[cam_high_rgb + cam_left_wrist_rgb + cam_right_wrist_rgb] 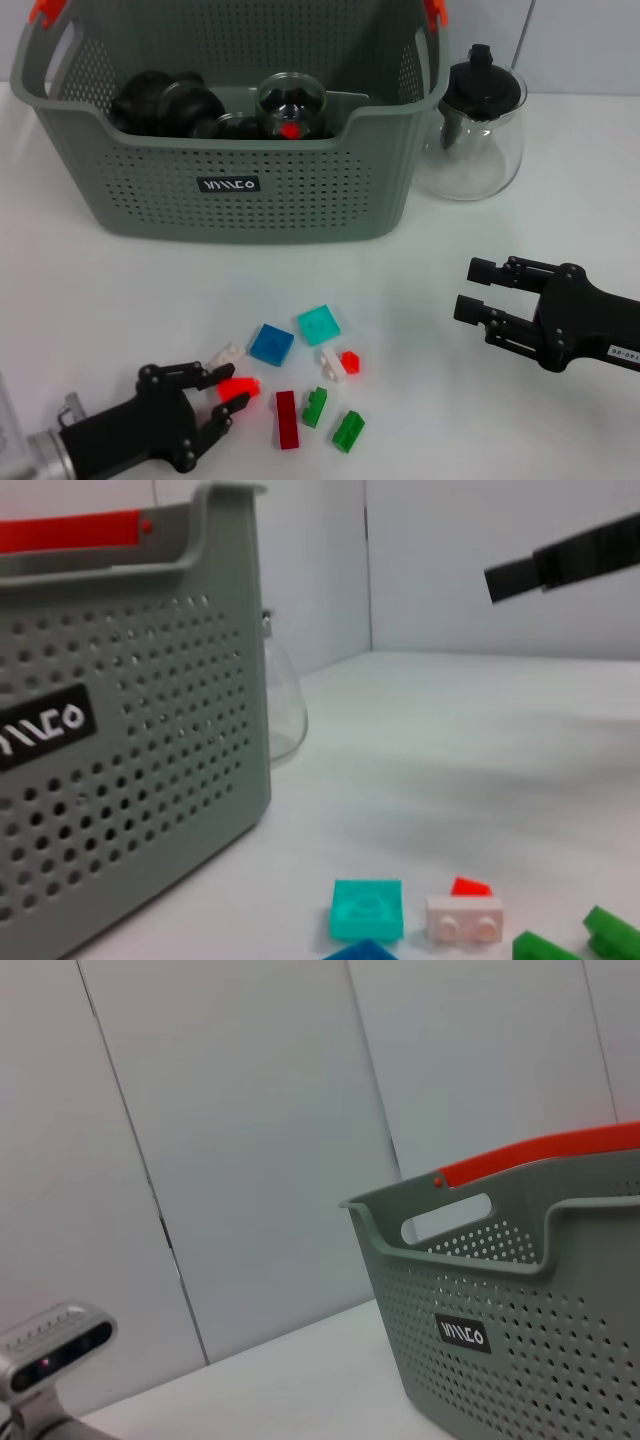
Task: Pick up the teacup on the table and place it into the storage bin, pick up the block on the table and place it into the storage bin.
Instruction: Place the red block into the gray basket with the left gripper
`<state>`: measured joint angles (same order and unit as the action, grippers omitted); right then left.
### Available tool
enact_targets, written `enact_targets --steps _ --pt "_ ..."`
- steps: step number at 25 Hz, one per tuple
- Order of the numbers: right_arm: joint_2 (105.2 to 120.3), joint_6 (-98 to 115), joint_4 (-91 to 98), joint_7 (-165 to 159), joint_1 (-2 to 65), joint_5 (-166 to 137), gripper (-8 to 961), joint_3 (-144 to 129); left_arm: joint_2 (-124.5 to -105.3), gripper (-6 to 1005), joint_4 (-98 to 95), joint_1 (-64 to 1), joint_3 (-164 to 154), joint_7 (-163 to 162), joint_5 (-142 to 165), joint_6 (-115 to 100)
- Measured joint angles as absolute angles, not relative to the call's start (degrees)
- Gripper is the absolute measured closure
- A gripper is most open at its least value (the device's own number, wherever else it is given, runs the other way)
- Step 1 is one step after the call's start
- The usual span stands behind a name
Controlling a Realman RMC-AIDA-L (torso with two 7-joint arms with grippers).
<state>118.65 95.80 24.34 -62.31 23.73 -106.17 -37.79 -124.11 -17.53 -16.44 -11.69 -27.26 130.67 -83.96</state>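
L gripper (pixel 236 391) near-left on table (pixel 120 300), fingers clamped on red block (pixel 240 387). R gripper (pixel 476 290) at right, fingers apart, holding nothing. Grey bin (pixel 230 180) far centre w/ glass cup (pixel 290 105) inside. More blocks (pixel 300 370) lie just right of L gripper.

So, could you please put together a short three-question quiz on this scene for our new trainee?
1. True or false: the left gripper has a red block between its fingers.
2. Where does the glass teapot stand? A) inside the storage bin B) beside it, on the robot's right C) among the blocks
3. What colour are the bin's handle clips?

Key: 1 true; 2 B; 3 orange.
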Motion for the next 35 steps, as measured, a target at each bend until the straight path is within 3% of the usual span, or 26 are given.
enact_targets --steps 10,17,24,35 --pt "118.67 95.8 24.35 -62.31 23.73 -106.16 395 -37.79 -123.34 710 -29.74 -16.39 -10.42 -45.35 128.92 -103.33" --pt "118.67 95.8 24.34 -62.31 23.9 -105.98 396 -37.79 -119.87 710 -32.64 -22.17 -3.62 -60.71 117.93 -113.63" --pt "118.7 95.8 24.34 -62.31 23.87 -105.89 395 -37.79 -116.68 711 -34.57 -31.62 -3.64 -73.78 112.35 -108.7" --pt "118.97 94.28 24.34 -62.31 24.19 -106.17 396 -37.34 -116.31 711 -48.47 -43.38 -33.01 -93.89 113.44 -85.63"
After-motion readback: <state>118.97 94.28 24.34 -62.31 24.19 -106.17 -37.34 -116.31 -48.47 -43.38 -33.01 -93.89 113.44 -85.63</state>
